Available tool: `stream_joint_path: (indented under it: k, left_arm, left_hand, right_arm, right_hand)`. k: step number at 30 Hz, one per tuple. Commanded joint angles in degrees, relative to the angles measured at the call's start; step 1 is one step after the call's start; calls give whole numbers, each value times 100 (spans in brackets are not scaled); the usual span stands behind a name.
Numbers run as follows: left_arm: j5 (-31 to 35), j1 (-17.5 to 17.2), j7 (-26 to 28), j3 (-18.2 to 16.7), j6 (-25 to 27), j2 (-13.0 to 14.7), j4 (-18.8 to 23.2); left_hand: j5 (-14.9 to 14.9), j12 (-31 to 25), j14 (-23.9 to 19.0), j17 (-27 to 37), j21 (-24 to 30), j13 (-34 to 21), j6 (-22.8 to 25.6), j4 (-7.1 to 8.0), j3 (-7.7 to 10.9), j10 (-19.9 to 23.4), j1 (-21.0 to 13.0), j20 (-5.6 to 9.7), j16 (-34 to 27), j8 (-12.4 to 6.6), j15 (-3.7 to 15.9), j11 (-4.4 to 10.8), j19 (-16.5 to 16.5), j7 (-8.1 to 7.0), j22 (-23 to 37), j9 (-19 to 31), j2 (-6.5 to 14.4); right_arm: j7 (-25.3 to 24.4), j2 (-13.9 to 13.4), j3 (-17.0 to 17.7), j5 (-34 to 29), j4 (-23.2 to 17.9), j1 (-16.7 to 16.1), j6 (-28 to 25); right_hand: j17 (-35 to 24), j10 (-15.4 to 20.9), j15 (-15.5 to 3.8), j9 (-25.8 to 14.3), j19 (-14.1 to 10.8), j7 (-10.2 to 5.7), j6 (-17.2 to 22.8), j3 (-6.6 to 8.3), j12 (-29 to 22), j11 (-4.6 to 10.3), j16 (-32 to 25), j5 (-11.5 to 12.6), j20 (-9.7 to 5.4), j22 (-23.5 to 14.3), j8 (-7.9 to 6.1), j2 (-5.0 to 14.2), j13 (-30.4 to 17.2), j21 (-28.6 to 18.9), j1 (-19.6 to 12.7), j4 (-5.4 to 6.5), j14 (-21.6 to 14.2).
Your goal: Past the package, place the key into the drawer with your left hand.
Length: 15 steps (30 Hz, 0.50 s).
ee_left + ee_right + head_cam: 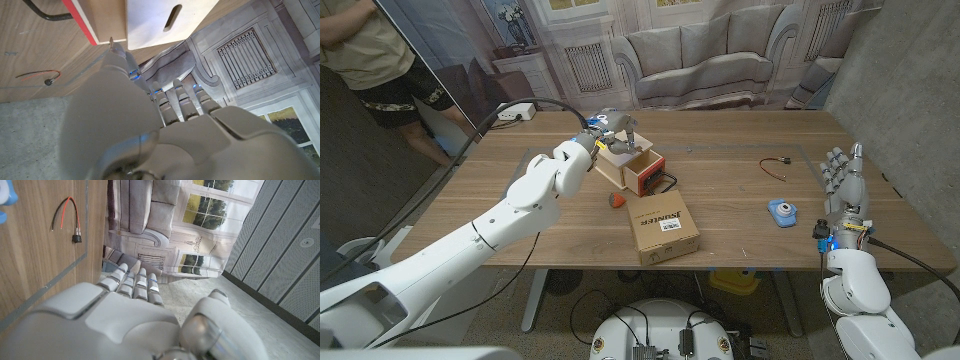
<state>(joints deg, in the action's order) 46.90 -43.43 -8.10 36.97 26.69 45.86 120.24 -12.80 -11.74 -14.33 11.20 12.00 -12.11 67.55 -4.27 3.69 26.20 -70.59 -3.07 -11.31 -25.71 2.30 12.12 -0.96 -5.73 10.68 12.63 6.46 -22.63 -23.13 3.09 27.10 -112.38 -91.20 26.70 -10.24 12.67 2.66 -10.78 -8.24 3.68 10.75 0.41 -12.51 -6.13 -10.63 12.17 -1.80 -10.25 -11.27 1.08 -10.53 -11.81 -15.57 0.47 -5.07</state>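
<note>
Head view shows the left robot hand (612, 131) poised over the open wooden drawer (632, 168) at about twelve o'clock from the cardboard package (663, 228) on the desk (740, 195). Whether its fingers grip the key I cannot tell; the key itself is too small or hidden to make out. A key should be light, rigid and slick, so a pinch across its flat bow would suit best. At three o'clock, the right robot hand (842, 185) stands upright, fingers apart, holding nothing.
</note>
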Motion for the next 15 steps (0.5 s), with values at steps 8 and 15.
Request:
stream_joint_path:
  k: [8,15]
  left_arm:
    - [93,315,-269,272,-71,-213,-366]
    - [-20,374,-232,303,-129,-261,-577]
  left_hand:
    - [-13,19,49,9,-25,-11,-1,13,13,-65,-9,-5,12,-32,506,4,84,11,20,-8,-17]
    - [-13,17,62,9,-22,-8,-4,10,15,-78,-12,-7,9,-34,503,3,100,8,20,-16,-17]
  right_arm:
    - [-40,46,34,-22,-55,-114,4]
    - [-80,60,21,-41,-70,-122,-49]
  right_hand:
    - [-27,25,36,-14,-68,-29,36,-48,-15,-5,-9,31,10,-27,-5,37,-33,18,-7,10,-43]
    - [-27,26,32,-14,-70,-31,33,-52,-14,-7,-10,31,21,-27,-3,40,-33,18,-8,8,-48]
